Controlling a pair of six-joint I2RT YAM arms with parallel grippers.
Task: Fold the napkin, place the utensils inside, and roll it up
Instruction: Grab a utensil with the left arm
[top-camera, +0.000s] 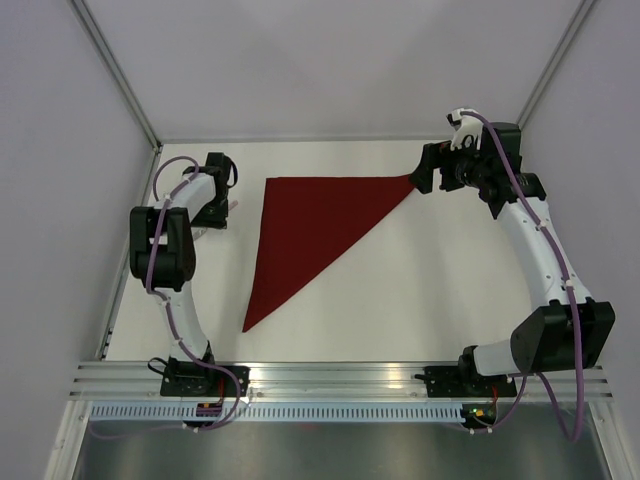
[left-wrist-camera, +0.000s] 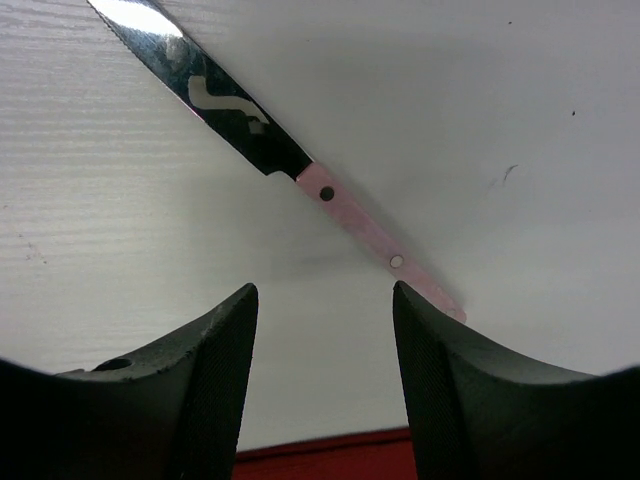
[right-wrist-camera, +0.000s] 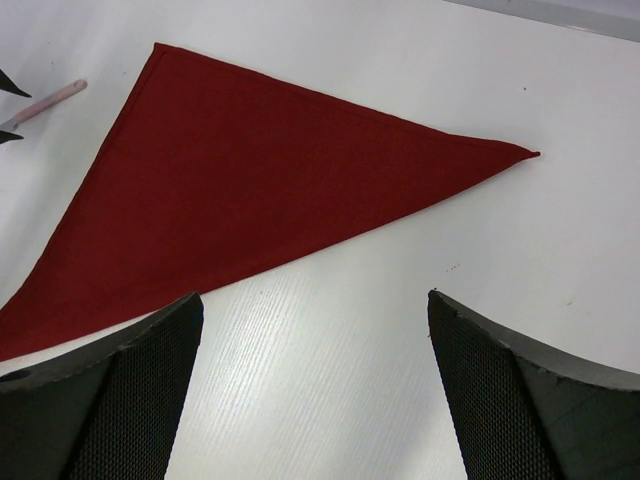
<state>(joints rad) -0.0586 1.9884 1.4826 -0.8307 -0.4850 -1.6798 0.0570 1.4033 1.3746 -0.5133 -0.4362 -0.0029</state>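
Note:
The dark red napkin (top-camera: 305, 225) lies flat on the white table, folded into a triangle; it also shows in the right wrist view (right-wrist-camera: 230, 180) and as a red strip in the left wrist view (left-wrist-camera: 330, 455). A knife with a pink handle (left-wrist-camera: 372, 232) and a shiny blade lies on the table just left of the napkin. My left gripper (top-camera: 214, 215) is open and empty over the table beside the knife handle (left-wrist-camera: 325, 290). My right gripper (top-camera: 424, 180) is open and empty (right-wrist-camera: 315, 300), just off the napkin's right corner. No other utensil shows.
The table (top-camera: 420, 290) is boxed in by pale walls at the left, back and right, with metal posts in the back corners. An aluminium rail (top-camera: 330, 375) with the arm bases runs along the near edge.

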